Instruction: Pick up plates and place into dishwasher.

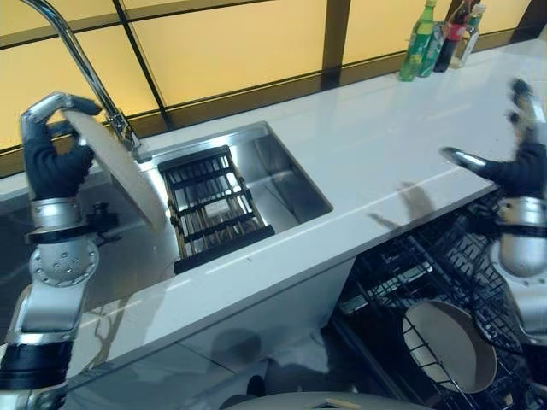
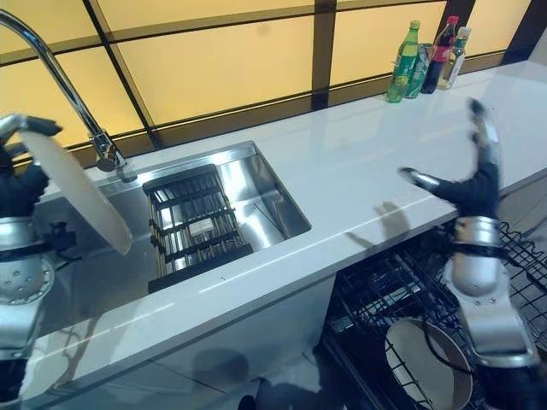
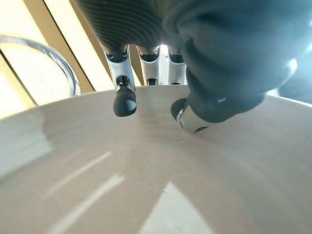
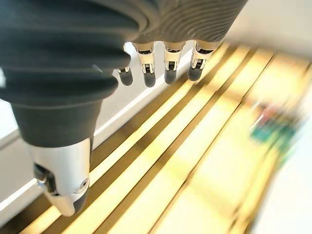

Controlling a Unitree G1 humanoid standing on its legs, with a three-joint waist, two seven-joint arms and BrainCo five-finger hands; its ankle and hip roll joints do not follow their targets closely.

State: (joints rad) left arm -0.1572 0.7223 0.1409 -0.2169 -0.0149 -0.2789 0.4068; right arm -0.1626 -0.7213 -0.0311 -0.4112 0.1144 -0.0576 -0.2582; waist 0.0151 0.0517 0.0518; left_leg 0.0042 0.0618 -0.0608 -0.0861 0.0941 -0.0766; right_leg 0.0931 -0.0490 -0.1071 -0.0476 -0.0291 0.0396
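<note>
At the frame's left the left hand (image 1: pixel 53 162) pinched a plate (image 1: pixel 120 171) by its rim above the sink (image 1: pixel 282 179), where it could slip, while the right hand (image 2: pixel 475 184) hung open over the dishwasher (image 1: pixel 444 273).

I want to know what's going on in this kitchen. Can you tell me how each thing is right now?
Left hand: shut on a plate, held up over the sink.
Plate: tilted, off the counter, in the left hand.
Right hand: open, empty, above the counter edge.
Dishwasher rack: pulled out, one plate standing in it.
Sink rack: empty.
Bottles: upright.
</note>
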